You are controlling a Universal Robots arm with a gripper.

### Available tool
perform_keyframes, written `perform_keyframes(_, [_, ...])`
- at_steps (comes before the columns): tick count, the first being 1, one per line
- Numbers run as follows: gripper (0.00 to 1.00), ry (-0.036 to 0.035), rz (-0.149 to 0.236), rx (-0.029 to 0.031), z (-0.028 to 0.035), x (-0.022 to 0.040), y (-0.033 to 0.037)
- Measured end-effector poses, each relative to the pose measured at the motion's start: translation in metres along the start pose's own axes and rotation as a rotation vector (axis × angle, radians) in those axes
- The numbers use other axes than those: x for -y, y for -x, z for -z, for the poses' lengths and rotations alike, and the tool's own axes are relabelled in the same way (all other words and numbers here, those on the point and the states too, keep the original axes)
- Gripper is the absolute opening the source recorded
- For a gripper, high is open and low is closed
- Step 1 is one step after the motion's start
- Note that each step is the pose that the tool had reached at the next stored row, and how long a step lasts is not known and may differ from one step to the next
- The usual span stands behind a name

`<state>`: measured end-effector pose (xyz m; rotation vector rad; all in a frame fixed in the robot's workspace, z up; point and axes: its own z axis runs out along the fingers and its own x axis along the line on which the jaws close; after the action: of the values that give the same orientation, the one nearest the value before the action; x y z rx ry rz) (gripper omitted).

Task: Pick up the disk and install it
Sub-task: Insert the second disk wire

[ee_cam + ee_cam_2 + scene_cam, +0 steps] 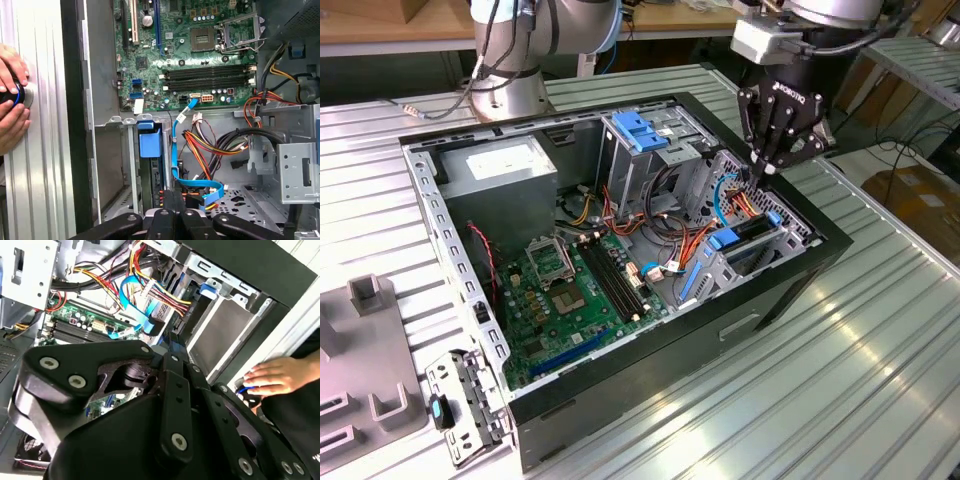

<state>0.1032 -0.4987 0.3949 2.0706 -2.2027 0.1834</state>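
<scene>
I had the gripper [764, 168] hanging over the drive bay, at the case's [620, 400] edge on the exterior view's right. Its fingers were pinched together at the tips and I could see nothing between them.

The disk [748, 232] was not in the gripper. It stood on edge in the bay by that edge of the case, with the blue carrier frame uppermost. In the first wrist view the frame's blue tab [150, 145] sat just beside the closed fingertips [175, 202], a little off their line.

I judged the step in hand to be seating the drive, and closed fingers suited that, since they make a blunt pusher. To do it well I would have:

- Centred the tips on the blue frame, not on the bare metal beside it.
- Pressed straight along the bay's rails, because a tilted push could have jammed the carrier.
- Kept clear of the blue flat cable [176, 150] and the orange and yellow wires [200, 145] lying near the bay, which could have snagged a finger.

A person's hand [10, 100] rested on a round blue-lit button on the table, close beside the case.
</scene>
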Motion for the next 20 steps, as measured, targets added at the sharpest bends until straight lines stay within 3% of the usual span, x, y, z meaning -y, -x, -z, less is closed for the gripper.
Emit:
perform_keyframes(1, [0.11,0.0014,0.001,-0.0706,0.0044,0.0002,0.0178])
perform_keyframes(2, [0.11,0.0040,0.002,-0.0873,0.0049,0.0014,0.0215])
perform_keyframes(3, [0.11,0.0050,0.002,-0.0910,0.0050,0.0023,0.0236])
perform_keyframes(8, [0.11,0.0055,0.002,-0.0914,0.0017,0.0030,0.0306])
perform_keyframes(10, [0.24,0.0055,0.002,-0.0915,-0.0008,0.0029,0.0331])
perform_keyframes(20, [0.24,0.0056,0.002,-0.0923,0.0000,0.0026,0.0372])
